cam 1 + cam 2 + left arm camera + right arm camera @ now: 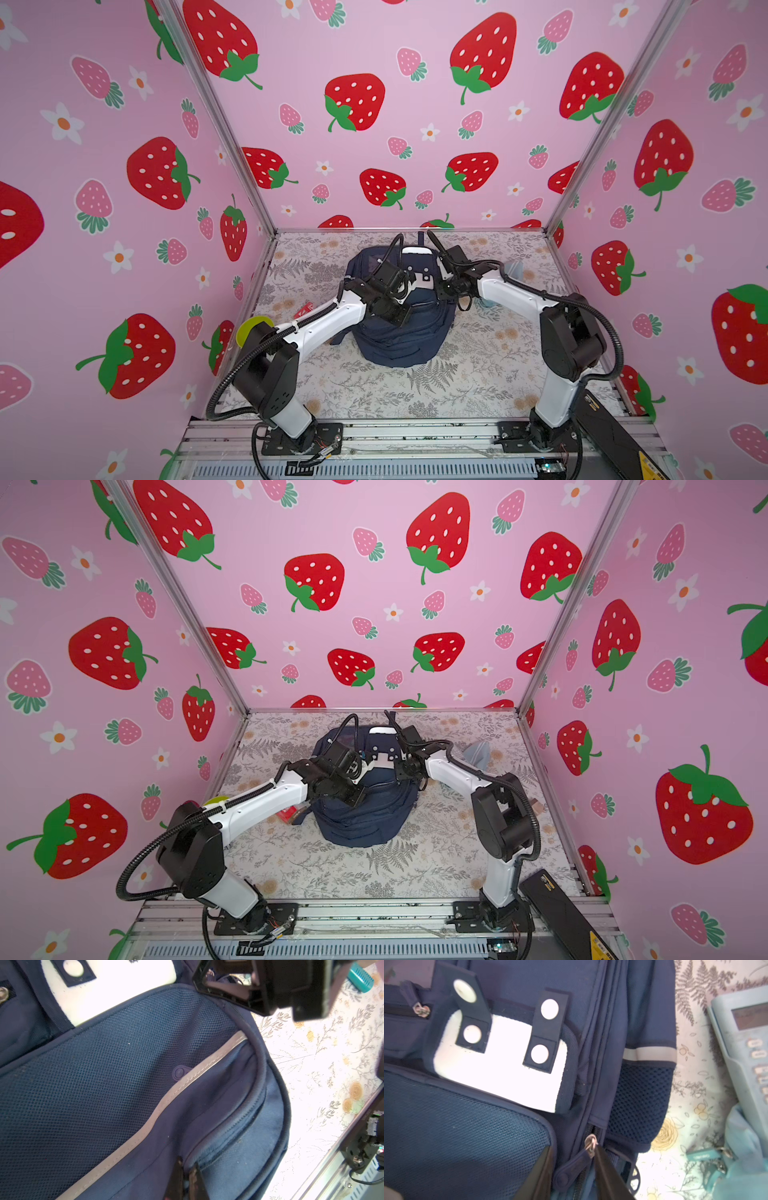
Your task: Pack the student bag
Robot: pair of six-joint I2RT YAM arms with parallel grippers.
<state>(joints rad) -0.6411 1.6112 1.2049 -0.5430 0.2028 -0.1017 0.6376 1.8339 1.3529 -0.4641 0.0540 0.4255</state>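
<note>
- Position: the student bag (399, 336) sits in the middle of the counter (457, 386), front pockets facing up. Both my arms reach over it in both top views.
- Left pincer (186, 1180): shut, with the tips pressed to the navy cloth beside a front pocket's zip seam, just below the grey reflective stripe (166, 1103). I cannot tell whether a fold is caught between them.
- Right pincer (572, 1159): the jaws are narrow but apart, straddling the zip pull (566, 1174) on the bag's side, next to the mesh pocket (641, 1101). One finger touches the slider's metal ring, and nothing is clamped.
- Feel, as I judge it: soft woven cloth that slumps and creases. It looks bulky rather than heavy, with nothing fragile outside. It will probably bunch under a pull instead of resisting.
- Hold: the flat pull tab is the handle for the zip. It is small and probably a little slick, so I want it deep between the pads.
- Bracing: I reckon my left must pin the cloth near the zip, or the whole bag will drag across the counter.
- Avoid: the mesh, which would likely snag, and the white patch (500, 1076), which looks to offer no grip.
</note>
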